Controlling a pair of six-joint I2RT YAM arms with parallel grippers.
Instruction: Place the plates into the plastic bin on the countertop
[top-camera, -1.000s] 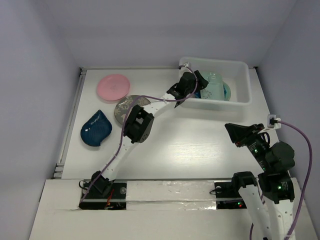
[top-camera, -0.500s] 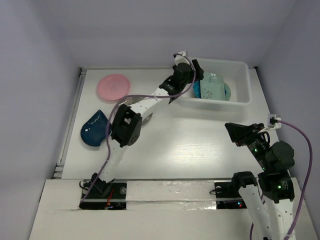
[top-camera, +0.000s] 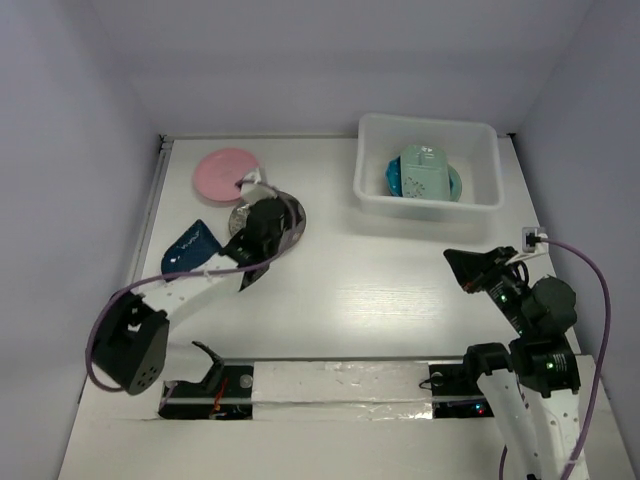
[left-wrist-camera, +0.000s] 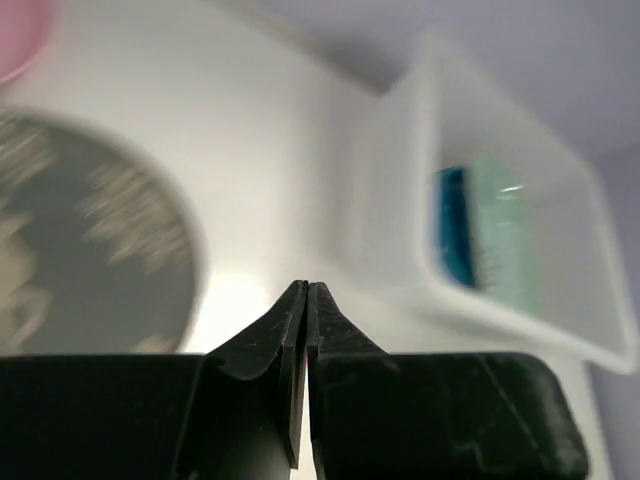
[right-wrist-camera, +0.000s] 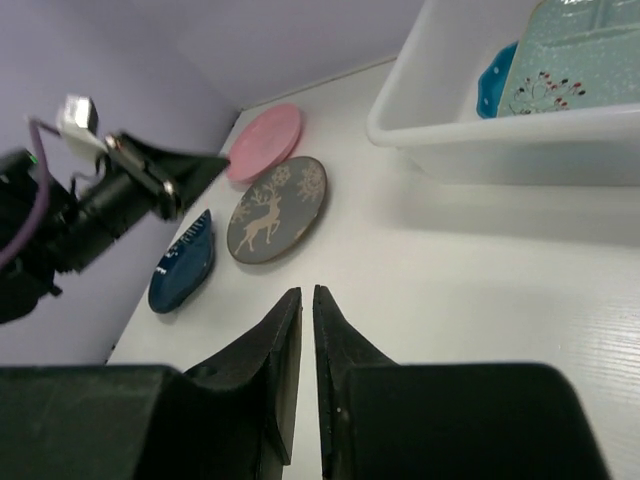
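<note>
A: Left of the plastic bin (top-camera: 428, 206), what lies on the counter (top-camera: 380, 285)?
B: Three plates: the pink plate (top-camera: 222, 172), the deer plate (right-wrist-camera: 276, 208) and the scalloped blue plate (right-wrist-camera: 183, 262).
A: And inside the bin?
B: A pale green plate (top-camera: 422, 172) on top of a blue dish (right-wrist-camera: 497, 80).
A: The end effectors?
B: The left end effector (left-wrist-camera: 305, 288), left of the bin, has its fingers pressed together and is empty. The right end effector (right-wrist-camera: 306, 292), nearer than the bin, is likewise closed and empty.

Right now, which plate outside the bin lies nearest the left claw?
The dark grey deer plate: the left claw hangs over it; the pink plate and blue plate lie farther off.
</note>
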